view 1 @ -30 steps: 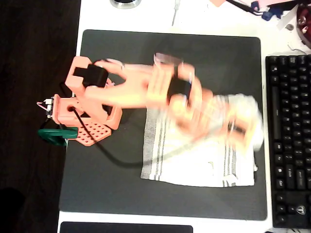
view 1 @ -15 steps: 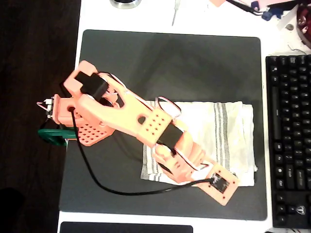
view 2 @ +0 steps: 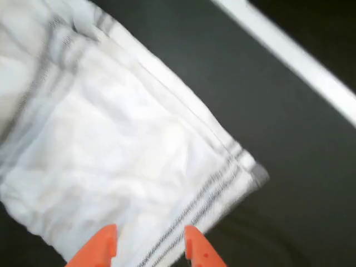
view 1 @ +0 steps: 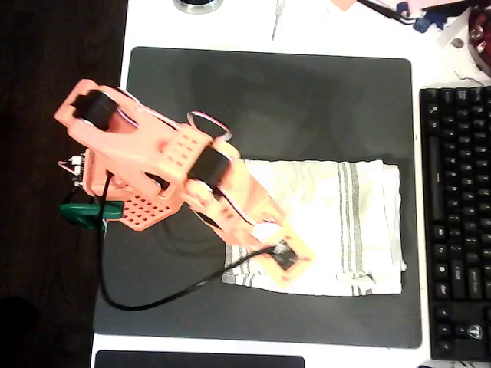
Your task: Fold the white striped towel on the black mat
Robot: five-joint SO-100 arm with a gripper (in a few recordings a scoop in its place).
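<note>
**Towel on mat, pincer hanging over its lower-left part**

White desk (view 1: 230, 31), overhead view: black mat (view 1: 307, 100) covers most of it, black keyboard (view 1: 456, 222) along the right edge. The orange arm (view 1: 153, 153) reaches from its base at the mat's left edge down-right across the mat. White striped towel (view 1: 337, 222) lies on the right half of the mat, grey stripes near its left and right edges, layers doubled at the edges. Wrist view: the pincer (view 2: 149, 245) sits over the towel near a striped corner (view 2: 245, 172), orange fingertips (view 2: 194, 245) moderately apart, nothing between them. Contact with cloth: can't tell, picture blurred.
</note>
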